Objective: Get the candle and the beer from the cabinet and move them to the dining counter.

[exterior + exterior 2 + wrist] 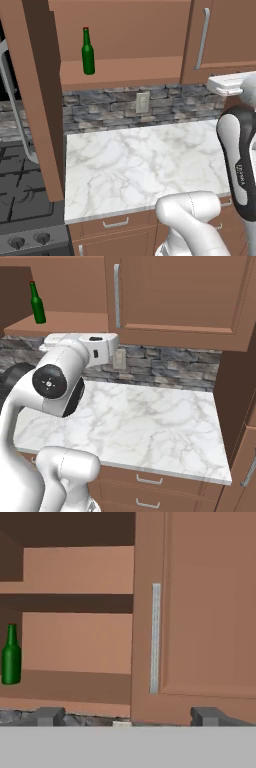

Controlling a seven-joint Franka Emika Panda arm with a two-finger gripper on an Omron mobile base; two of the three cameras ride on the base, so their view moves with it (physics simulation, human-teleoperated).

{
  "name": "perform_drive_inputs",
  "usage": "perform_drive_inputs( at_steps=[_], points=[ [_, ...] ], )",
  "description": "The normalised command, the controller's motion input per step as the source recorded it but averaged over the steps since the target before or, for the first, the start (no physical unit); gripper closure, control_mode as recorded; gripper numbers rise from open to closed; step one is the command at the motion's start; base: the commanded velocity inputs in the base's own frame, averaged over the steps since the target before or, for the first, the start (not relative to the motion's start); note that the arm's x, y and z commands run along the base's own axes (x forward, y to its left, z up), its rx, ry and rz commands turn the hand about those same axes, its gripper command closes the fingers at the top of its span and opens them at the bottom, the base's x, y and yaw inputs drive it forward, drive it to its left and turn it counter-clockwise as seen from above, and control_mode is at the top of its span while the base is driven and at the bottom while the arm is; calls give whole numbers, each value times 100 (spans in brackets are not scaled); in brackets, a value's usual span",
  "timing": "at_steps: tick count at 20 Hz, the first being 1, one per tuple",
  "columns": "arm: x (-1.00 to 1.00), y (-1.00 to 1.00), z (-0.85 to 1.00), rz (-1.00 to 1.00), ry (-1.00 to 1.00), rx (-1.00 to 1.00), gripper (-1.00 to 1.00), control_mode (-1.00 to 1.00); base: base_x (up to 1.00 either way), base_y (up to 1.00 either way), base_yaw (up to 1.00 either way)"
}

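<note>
- Left base view: the cabinet [125, 75] hangs over the far side of the worktop [145, 165]. Its left door [37, 100] is swung open toward me and its right door [220, 40] is closed, with a silver handle [202, 40].
- The worktop is white marble, with a stone backsplash [115, 107] behind it that carries a wall outlet [143, 102].
- A stove [20, 195] sits left of the worktop, and drawers [115, 223] run under its near edge.
- My arm [55, 386] is raised in front of the closed door.
- My pincer [127, 716] faces the cabinet, its two tips spread wide and holding nothing.
- The beer [88, 51] stands upright on the left part of the cabinet's lower shelf [70, 684], well apart from my pincer.
</note>
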Motion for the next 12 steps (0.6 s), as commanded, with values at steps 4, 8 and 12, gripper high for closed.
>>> perform_drive_inputs(
  at_steps=[4, 8, 12],
  points=[
    [29, 0, 0, -7, -1, 0, -100, -100, 0, 0, 0],
    [20, -4, 0, -14, -1, 0, -100, -100, 0, 0, 0],
    [6, -15, 0, -3, -2, 0, -100, -100, 0, 0, 0]
  ],
)
